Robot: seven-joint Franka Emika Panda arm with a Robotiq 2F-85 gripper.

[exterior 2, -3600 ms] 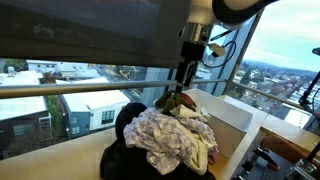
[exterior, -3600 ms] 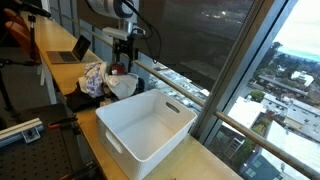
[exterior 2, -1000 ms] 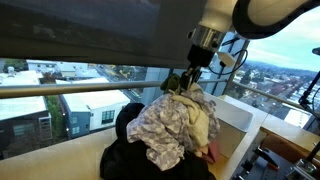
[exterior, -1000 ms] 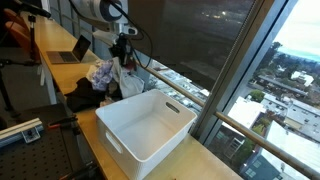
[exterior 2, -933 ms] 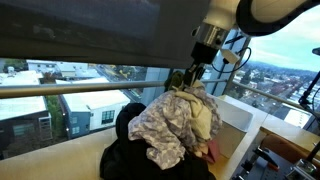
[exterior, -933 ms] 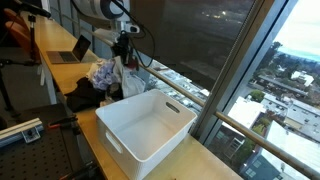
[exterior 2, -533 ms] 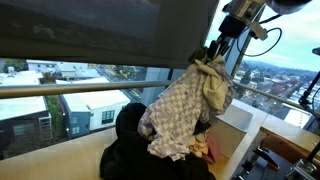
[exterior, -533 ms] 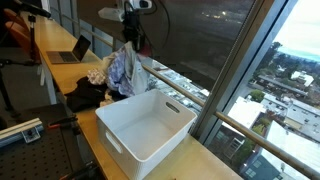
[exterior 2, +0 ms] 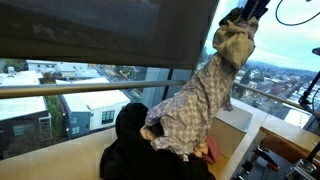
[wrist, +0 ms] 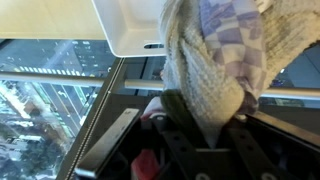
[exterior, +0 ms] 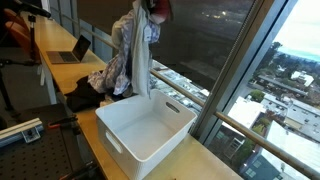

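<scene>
The gripper point(exterior 2: 250, 12), at the top right in an exterior view, is clenched on a lavender-and-white checked cloth point(exterior: 135, 55); it holds the cloth high, seemingly so the long tail hangs clear of the bin rim, though the tail's end drapes onto the dark heap of clothes point(exterior: 85, 95) on the wooden bench point(exterior: 48, 45); a cream knitted cloth point(exterior 2: 235, 45) is bunched in the same grip; the white rectangular plastic bin point(exterior: 140, 150) sits open-topped at lower centre; counted: one gripper, two hanging cloths, one heap, one bin, one open laptop point(exterior: 70, 52) at upper left.
</scene>
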